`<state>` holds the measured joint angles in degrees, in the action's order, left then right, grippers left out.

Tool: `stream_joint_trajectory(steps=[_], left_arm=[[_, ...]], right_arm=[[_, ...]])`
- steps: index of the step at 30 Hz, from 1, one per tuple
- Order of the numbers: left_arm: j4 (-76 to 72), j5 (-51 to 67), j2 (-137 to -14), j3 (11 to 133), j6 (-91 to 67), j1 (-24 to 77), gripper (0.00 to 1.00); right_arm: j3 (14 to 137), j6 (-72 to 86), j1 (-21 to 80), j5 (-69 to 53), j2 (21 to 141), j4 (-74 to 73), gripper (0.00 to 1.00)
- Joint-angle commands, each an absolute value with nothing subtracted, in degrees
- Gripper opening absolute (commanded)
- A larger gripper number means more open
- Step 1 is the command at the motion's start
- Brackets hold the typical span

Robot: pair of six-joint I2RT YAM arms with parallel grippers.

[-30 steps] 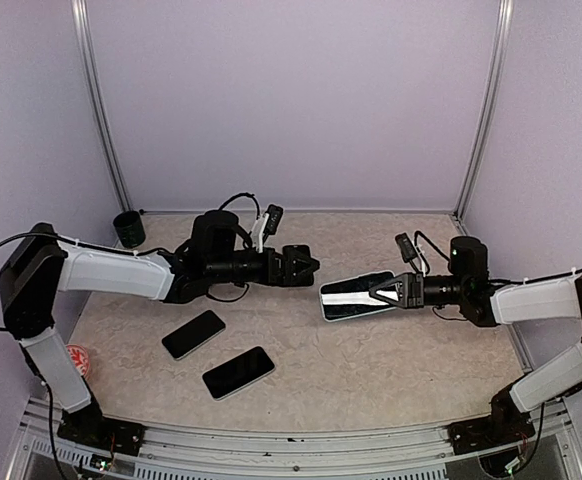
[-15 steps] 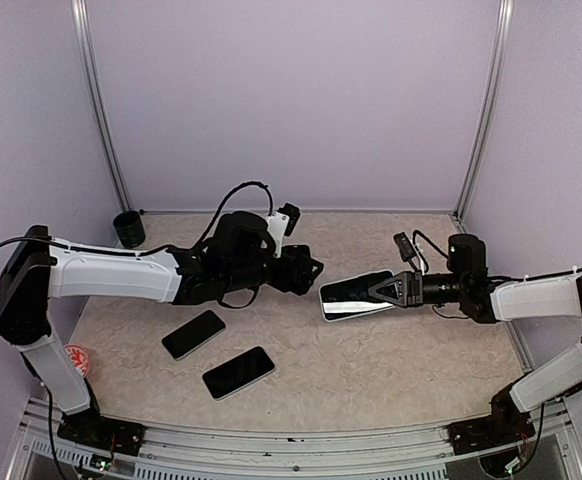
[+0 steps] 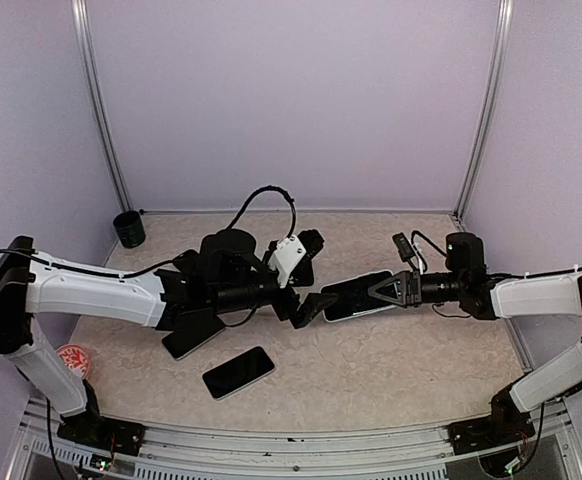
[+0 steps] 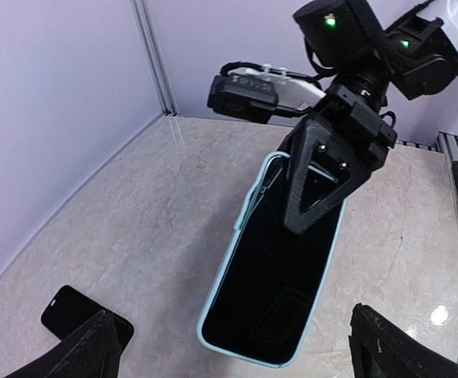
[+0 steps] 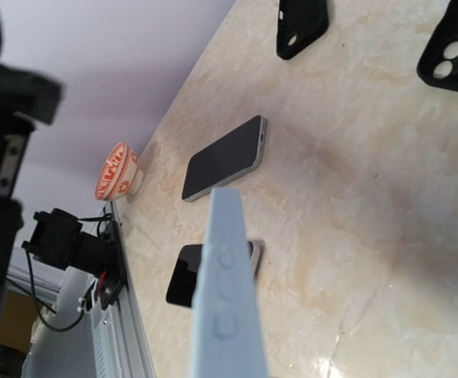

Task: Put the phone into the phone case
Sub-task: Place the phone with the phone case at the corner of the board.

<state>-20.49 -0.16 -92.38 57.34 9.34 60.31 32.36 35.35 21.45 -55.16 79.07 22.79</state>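
Because the right wrist camera looks along whatever that arm carries, its view is crossed by the edge of the light-blue case (image 5: pixel 223 315), side buttons toward the lens. Beyond it on the tabletop (image 5: pixel 355 197) lie two bare phones (image 5: pixel 225 157), two black cases (image 5: pixel 301 24) and a red-patterned bowl (image 5: pixel 119 172), all well apart from the work.

In the left wrist view, the right tool (image 4: pixel 308 209) pinches the upper end of the case, with one black finger laid across the dark face of the phone (image 4: pixel 276 276) sitting inside it. The case hangs tilted above the tabletop with its free end offered to the left tool (image 4: pixel 249 354). That tool's fingers (image 4: pixel 95 350) stand spread wide on either side and hold nothing. The phone looks mostly seated. Along the upper left side the rim seems to stand off a little, though I cannot tell for sure. Holding it aloft probably lets the other arm press or steady that end.

From above, the two arms meet mid-tabletop. The left tool is just beside the case's free end, and whether they touch cannot be told. A dark green cup (image 3: pixel 128 229) sits in the far left corner.
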Motion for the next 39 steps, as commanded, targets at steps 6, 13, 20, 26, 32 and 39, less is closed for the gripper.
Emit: stream_joint_trajectory(steps=[6, 13, 20, 26, 32, 39], left_arm=[[-24.4, 5.8, -94.9, 57.7, 27.3, 64.3, 0.99], [-20.4, 5.8, -98.8, 62.6, 28.6, 64.5, 0.99], [-19.0, 5.8, -102.2, 65.7, 28.7, 64.6, 0.99], [-16.6, 4.6, -104.6, 68.7, 27.5, 64.7, 0.99], [-15.1, 3.5, -105.8, 69.7, 27.0, 64.7, 0.99], [-15.8, 1.7, -106.2, 69.5, 26.5, 64.5, 0.99]], right_arm=[[35.1, 33.9, 24.1, -54.1, 78.0, 21.4, 0.00], [36.0, 32.8, 26.4, -52.9, 77.6, 20.0, 0.00], [37.0, 31.3, 28.3, -51.8, 77.7, 18.3, 0.00], [37.9, 30.2, 29.4, -51.0, 77.6, 17.0, 0.00], [38.4, 29.0, 30.2, -50.7, 77.3, 16.3, 0.00], [39.1, 27.5, 31.6, -50.5, 77.3, 15.2, 0.00]])
